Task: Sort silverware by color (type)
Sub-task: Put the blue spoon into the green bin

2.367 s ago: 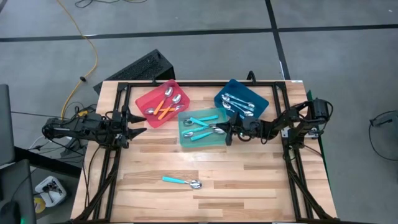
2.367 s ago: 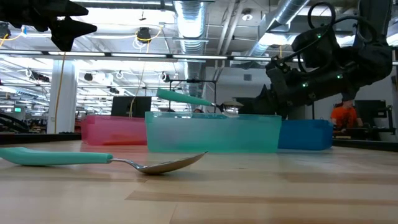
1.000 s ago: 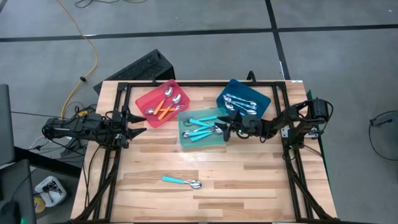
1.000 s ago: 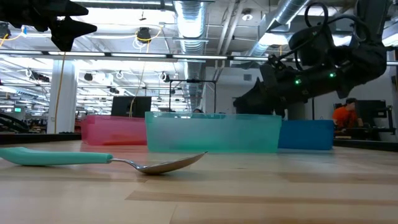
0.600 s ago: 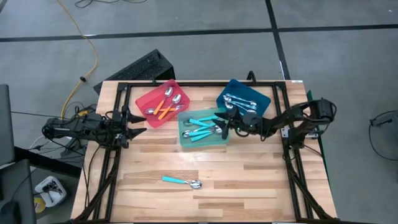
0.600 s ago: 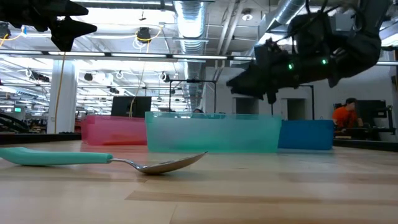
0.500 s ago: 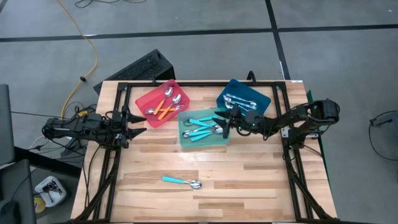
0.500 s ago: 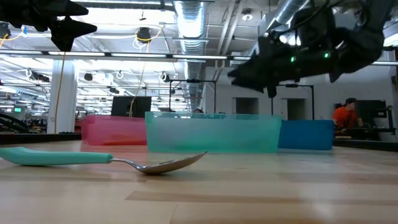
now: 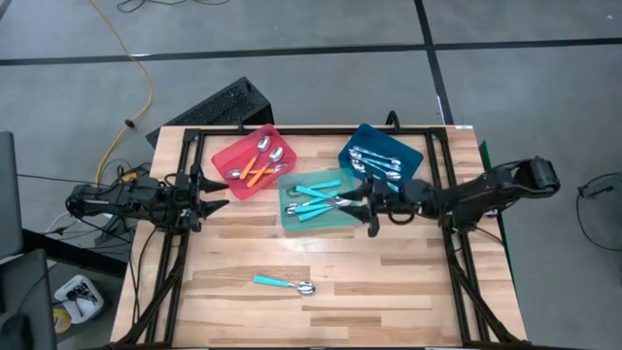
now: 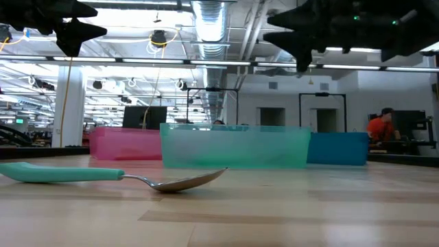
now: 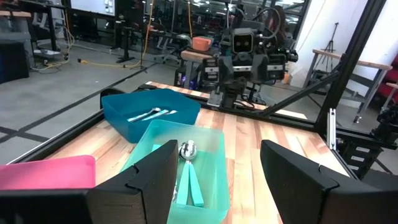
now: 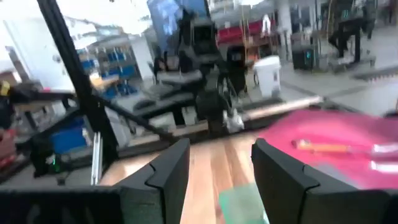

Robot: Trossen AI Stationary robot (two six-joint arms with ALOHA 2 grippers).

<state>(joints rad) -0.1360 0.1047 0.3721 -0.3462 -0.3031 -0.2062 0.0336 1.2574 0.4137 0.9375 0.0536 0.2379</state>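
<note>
L gripper (image 9: 216,191) waits spread at table's left edge. Last teal spoon (image 9: 286,284) lies loose on front boards. R gripper (image 9: 368,207), spread and empty by teal tray (image 9: 288,222), is well above tray rim.

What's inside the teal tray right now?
The teal tray holds several teal-handled spoons, lying crossed over one another. An exact count is not possible where they overlap, and the right gripper covers the tray's right edge. The low view shows only the tray's wall.
</note>
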